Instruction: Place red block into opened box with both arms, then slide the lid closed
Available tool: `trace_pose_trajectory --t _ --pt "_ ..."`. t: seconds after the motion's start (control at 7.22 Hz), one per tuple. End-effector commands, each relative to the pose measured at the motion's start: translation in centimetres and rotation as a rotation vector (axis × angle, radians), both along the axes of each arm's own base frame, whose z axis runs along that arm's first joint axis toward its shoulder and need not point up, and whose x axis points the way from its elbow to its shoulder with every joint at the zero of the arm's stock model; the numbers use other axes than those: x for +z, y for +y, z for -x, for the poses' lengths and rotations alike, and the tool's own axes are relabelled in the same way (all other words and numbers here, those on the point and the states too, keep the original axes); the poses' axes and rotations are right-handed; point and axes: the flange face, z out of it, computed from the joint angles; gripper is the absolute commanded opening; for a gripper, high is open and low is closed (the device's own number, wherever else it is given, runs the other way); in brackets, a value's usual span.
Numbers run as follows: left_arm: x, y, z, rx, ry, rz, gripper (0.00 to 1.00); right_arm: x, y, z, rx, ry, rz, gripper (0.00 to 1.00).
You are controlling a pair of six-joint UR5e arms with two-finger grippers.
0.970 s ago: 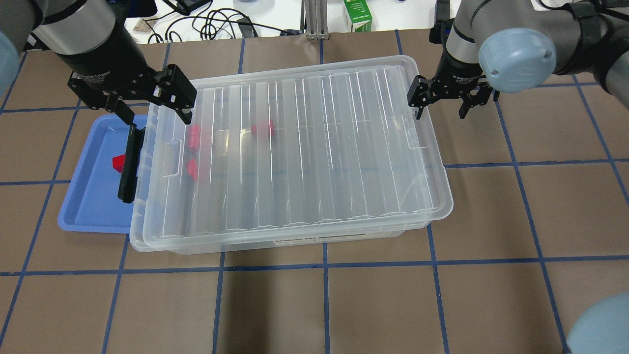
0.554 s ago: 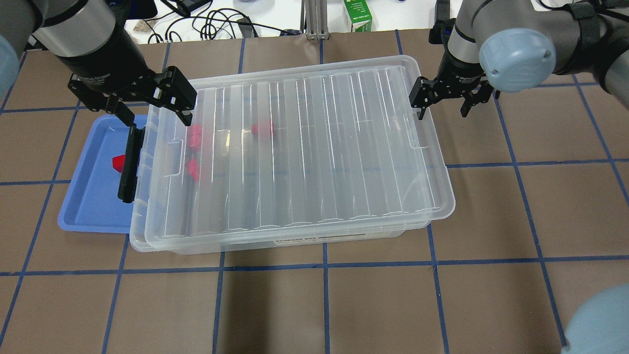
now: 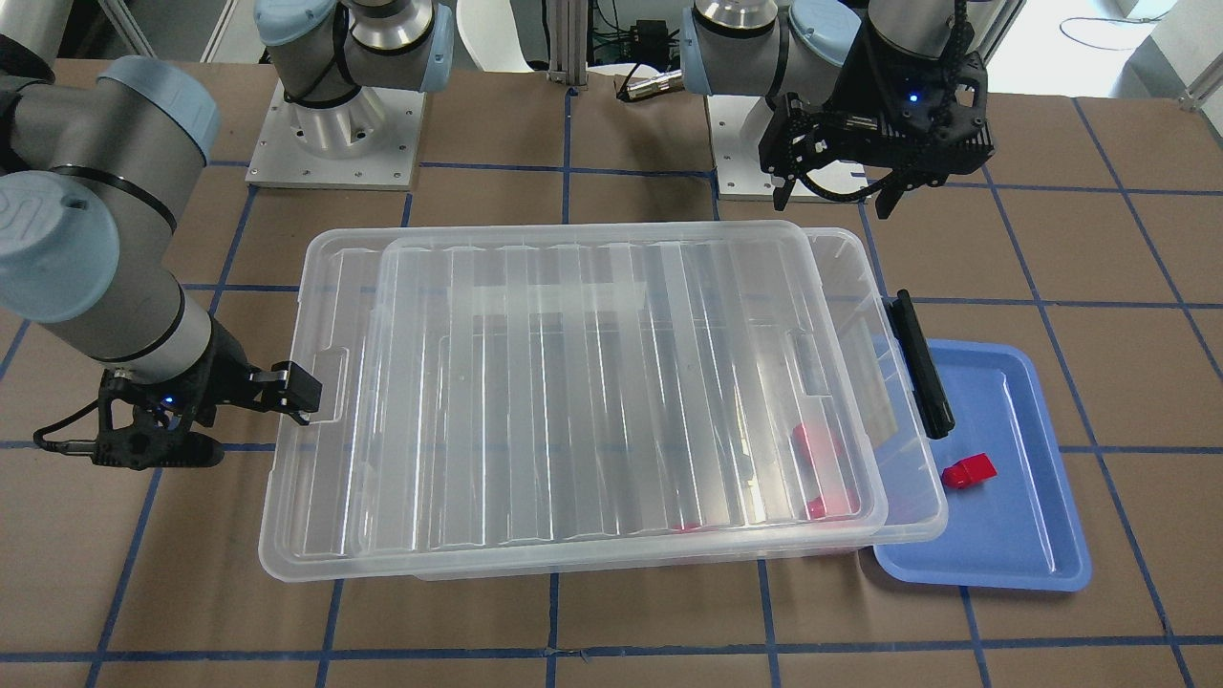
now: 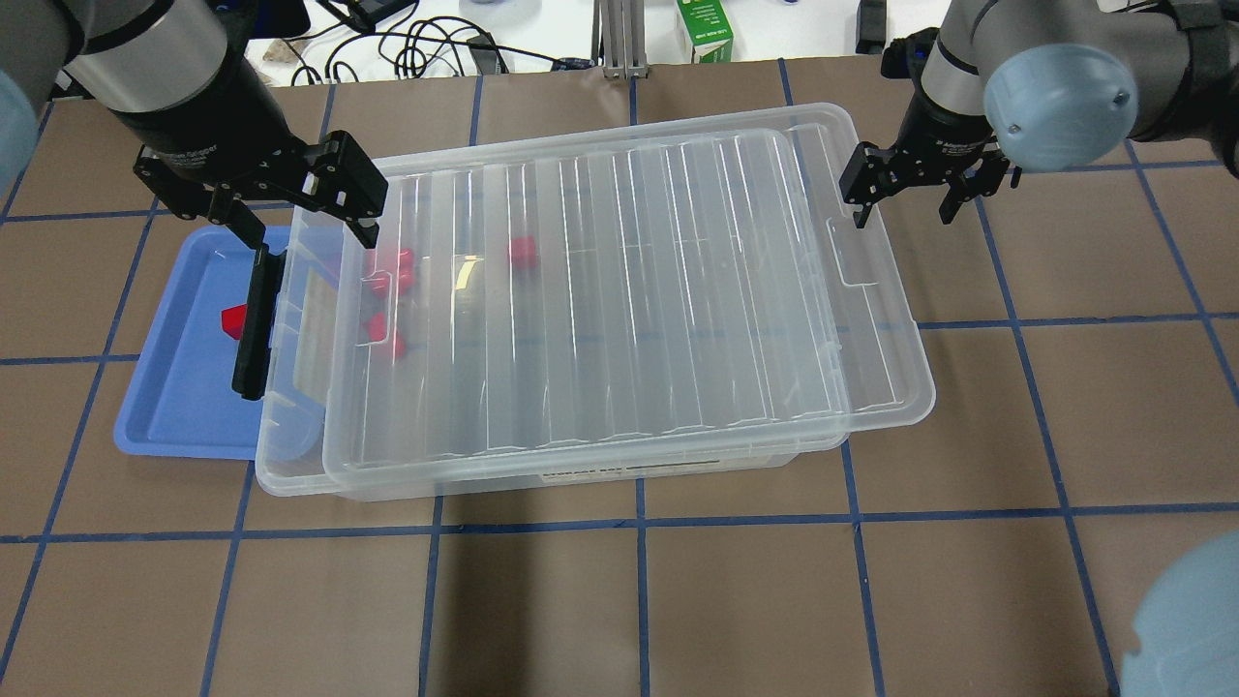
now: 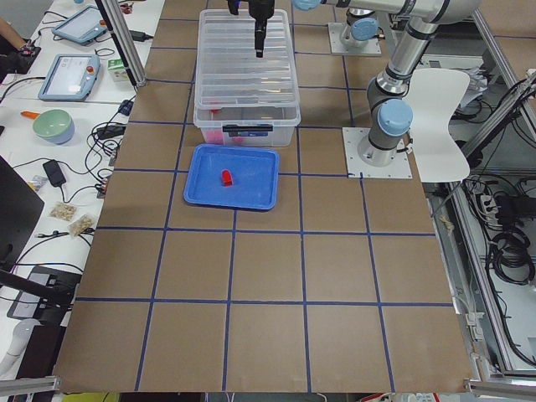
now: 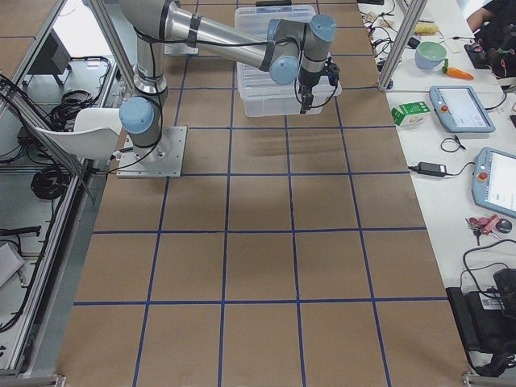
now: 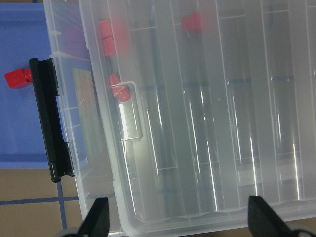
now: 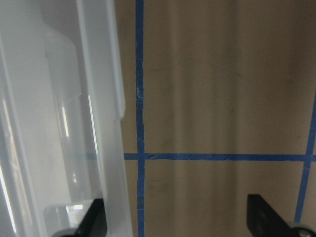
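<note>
Overhead exterior: maybe four red blocks (image 4: pixel 524 252) in box (image 4: pixel 287 455), one in tray (image 4: pixel 165 397)

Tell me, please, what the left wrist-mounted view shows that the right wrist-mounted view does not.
Only the left wrist view: red blocks under the lid, the black bar clip, and the blue tray holding another red block. Both: the clear lid, bare table with crossing blue tape lines, and an open gripper at the bottom edge, the left gripper and right gripper respectively.
</note>
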Motion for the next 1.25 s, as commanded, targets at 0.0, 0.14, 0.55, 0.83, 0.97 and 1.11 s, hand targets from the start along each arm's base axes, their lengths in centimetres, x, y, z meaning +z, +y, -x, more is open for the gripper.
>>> trace_pose_trajectory --t 0.0,0.14,0.55,0.83,0.97,1.11 --pt "0.1 0.0 0.0 0.000 0.000 0.002 1.00 0.3 -0.3 2.2 -0.034 0.001 0.005 1.00" --pt "0.1 0.0 -0.1 0.001 0.000 0.002 1.00 0.3 -0.4 3.3 -0.052 0.000 0.004 1.00" --pt "0.0 0.3 -0.1 -0.003 0.000 -0.008 1.00 0.4 -0.5 5.5 -0.039 -0.002 0.009 1.00" --pt "-0.1 0.3 -0.6 0.003 -0.006 -0.019 1.00 0.5 -0.5 7.4 -0.068 -0.002 0.009 1.00" --pt "0.4 -0.5 -3.0 0.011 -0.001 -0.005 1.00 0.4 -0.6 8.5 -0.053 -0.004 0.008 1.00" --pt "-0.1 -1.7 -8.5 -0.001 0.000 -0.015 1.00 0.5 -0.5 9.3 -0.039 -0.004 0.010 1.00"
